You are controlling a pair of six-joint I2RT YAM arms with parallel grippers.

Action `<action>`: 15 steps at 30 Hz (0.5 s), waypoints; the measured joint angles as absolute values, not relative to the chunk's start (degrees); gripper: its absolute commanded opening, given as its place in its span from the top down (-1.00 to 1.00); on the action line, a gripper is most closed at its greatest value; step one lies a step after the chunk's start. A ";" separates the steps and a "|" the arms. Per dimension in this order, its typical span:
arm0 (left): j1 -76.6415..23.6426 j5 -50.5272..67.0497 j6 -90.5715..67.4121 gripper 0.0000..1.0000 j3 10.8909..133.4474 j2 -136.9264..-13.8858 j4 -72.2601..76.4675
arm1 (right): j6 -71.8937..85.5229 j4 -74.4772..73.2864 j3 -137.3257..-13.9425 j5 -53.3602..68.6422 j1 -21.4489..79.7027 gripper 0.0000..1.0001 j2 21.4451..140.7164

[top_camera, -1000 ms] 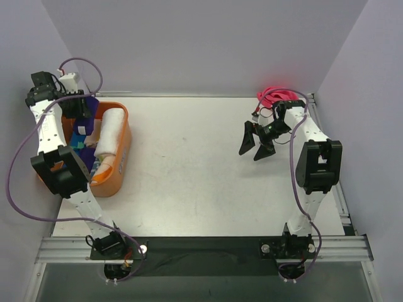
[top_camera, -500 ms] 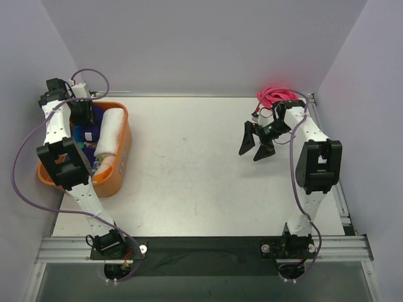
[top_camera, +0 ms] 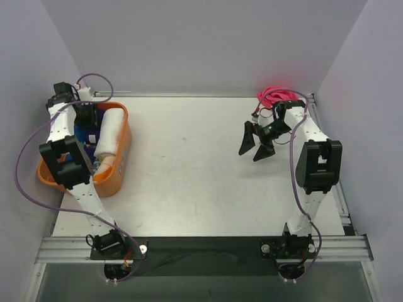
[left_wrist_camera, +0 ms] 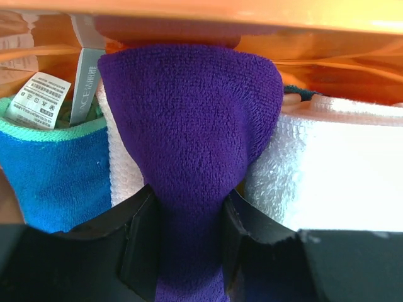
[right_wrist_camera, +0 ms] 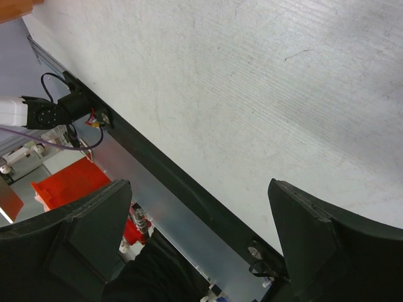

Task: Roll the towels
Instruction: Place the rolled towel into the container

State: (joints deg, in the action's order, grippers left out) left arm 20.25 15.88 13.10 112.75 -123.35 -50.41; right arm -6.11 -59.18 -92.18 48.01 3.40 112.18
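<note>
While clamped on the purple towel [left_wrist_camera: 189,126], the L hand [left_wrist_camera: 187,242] sits inside the orange basket [top_camera: 123,157], w/ a blue towel [left_wrist_camera: 50,170] on one side of it & a white roll [left_wrist_camera: 327,182] on the other. R hand [top_camera: 257,145] hangs spread wide over the desk [top_camera: 189,157], nothing in it; pink towel [top_camera: 275,95] lies bunched just beyond it.

In the overhead view the basket [top_camera: 121,165] sits on the table [top_camera: 189,170] at the left of the frame. A rolled towel [top_camera: 110,133] lies lengthwise in its right half. The left claw [top_camera: 86,119] reaches into its upper left part. In the left wrist view a pinched towel [left_wrist_camera: 189,126] sits between that claw's fingers [left_wrist_camera: 135,239], the rolled towel to its right, a tagged towel [left_wrist_camera: 44,170] to its left, the basket wall behind them. A bunched towel [top_camera: 276,95] lies at the table's upper right corner. The right claw [top_camera: 257,143] hangs just below and left of it.
</note>
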 measured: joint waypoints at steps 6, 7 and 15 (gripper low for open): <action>20.18 15.81 13.26 -0.12 112.14 -122.76 -49.91 | -6.17 -59.20 -92.18 48.31 3.31 -0.89 112.18; 20.16 15.77 13.32 -0.19 112.14 -122.69 -49.95 | -6.22 -59.20 -92.18 48.36 3.29 -0.89 112.18; 19.84 14.90 14.11 -0.49 113.56 -122.52 -51.90 | -6.52 -59.22 -92.16 49.19 2.92 -0.89 112.18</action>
State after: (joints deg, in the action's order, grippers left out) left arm 19.84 14.90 14.11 113.56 -122.52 -51.90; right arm -6.52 -59.22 -92.16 49.19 2.92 112.18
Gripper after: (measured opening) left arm 0.715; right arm 0.946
